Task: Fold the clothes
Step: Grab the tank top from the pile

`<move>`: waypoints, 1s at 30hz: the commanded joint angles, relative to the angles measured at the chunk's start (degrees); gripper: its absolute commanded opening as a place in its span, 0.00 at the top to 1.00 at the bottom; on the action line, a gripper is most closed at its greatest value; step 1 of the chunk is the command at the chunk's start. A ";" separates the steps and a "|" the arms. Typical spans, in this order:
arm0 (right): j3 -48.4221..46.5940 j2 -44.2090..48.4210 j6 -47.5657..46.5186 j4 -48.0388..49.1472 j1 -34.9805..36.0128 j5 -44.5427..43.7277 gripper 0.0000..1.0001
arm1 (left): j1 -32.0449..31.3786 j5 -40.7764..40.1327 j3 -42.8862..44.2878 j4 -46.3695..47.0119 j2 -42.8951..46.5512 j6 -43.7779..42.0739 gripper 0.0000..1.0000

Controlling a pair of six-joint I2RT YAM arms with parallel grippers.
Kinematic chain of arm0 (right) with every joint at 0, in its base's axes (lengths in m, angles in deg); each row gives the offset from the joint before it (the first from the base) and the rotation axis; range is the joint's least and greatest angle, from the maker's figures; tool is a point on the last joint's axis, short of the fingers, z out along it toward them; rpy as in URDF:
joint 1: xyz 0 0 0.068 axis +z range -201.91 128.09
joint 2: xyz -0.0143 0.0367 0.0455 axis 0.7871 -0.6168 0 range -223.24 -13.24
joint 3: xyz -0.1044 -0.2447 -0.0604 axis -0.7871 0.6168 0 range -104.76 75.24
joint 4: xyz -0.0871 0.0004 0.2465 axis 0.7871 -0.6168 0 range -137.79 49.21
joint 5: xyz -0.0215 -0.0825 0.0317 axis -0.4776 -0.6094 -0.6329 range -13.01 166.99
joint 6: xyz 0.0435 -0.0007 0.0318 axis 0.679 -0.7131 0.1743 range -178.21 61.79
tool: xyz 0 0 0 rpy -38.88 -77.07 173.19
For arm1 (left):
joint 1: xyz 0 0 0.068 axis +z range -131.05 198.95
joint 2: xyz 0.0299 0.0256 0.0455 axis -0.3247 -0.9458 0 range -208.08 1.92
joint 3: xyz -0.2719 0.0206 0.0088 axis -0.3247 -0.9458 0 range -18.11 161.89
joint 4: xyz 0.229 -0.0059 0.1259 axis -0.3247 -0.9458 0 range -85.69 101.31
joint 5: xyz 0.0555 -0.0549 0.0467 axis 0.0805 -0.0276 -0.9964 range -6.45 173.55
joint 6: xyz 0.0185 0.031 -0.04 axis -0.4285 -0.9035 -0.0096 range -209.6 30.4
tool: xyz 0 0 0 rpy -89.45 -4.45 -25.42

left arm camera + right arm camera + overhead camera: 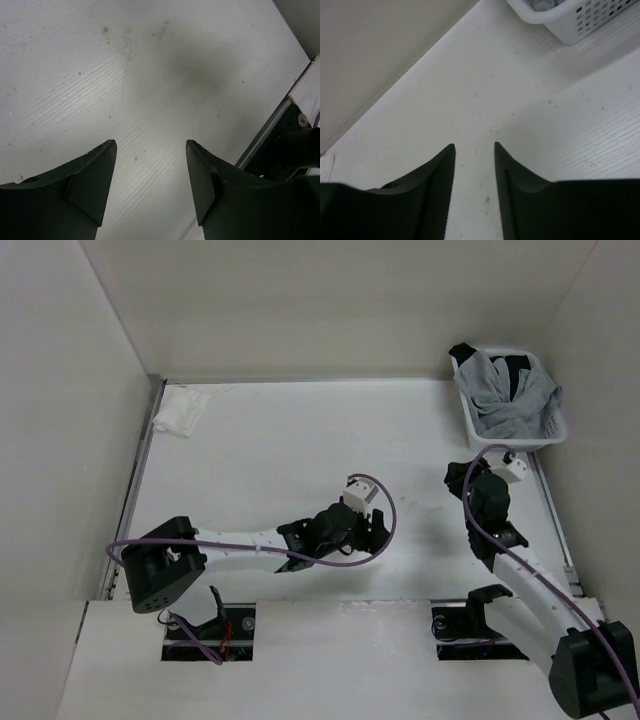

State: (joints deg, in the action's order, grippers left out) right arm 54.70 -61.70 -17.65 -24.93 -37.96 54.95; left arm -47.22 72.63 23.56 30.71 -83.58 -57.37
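White worktop [270,450] stretched beneath both arms. The left tool [150,145] and right tool [474,146] stood spread, pinching nothing. The grey tank top [500,400] lay heaped in a basket [530,443] just ahead of the right tool.

Bench: flat white bench [290,440] with a finely ribbed surface, lying under both sets of jaws.
Marks: small dark specks and scuffs [105,30] on the bench ahead of the left jaws; finer specks [487,120] ahead of the right jaws.
Basket: white perforated plastic laundry basket [468,410], beyond the right jaws and a little to their right, apart from them, at the bench's far right corner.
Black garment: dark crumpled cloth [515,367] inside the basket, at its far side.
White cloth: small crumpled white cloth [180,415], well beyond and left of the left jaws, at the far left corner.
Rail: grey metal strip [265,135] along the bench edge, right of the left jaws.
Walls: plain beige panels [300,300] enclosing the bench.
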 commanded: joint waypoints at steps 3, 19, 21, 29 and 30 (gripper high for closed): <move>-11.79 -2.68 -1.36 -7.49 -4.68 -1.16 0.84 | 0.04 2.13 -3.87 8.28 3.31 0.12 0.43; -49.84 -44.22 -6.01 -13.74 -29.20 4.28 0.65 | 3.11 0.90 -8.88 13.73 3.40 0.29 0.53; -55.20 -50.11 -7.59 -15.23 -30.61 5.34 0.58 | 4.16 1.25 -9.41 14.35 3.58 0.47 0.53; -68.05 -64.55 -8.65 -16.48 -34.48 14.65 0.48 | 7.86 3.97 -10.38 17.16 0.07 2.05 0.52; -69.02 -65.43 -8.48 -16.04 -34.48 15.62 0.48 | 8.03 4.50 -10.12 17.25 -0.89 2.31 0.52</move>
State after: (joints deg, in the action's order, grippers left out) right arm -9.56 -126.01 -25.06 -41.98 -71.86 65.07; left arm -39.70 74.75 13.42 43.47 -82.79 -56.30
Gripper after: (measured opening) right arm 0.518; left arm 0.477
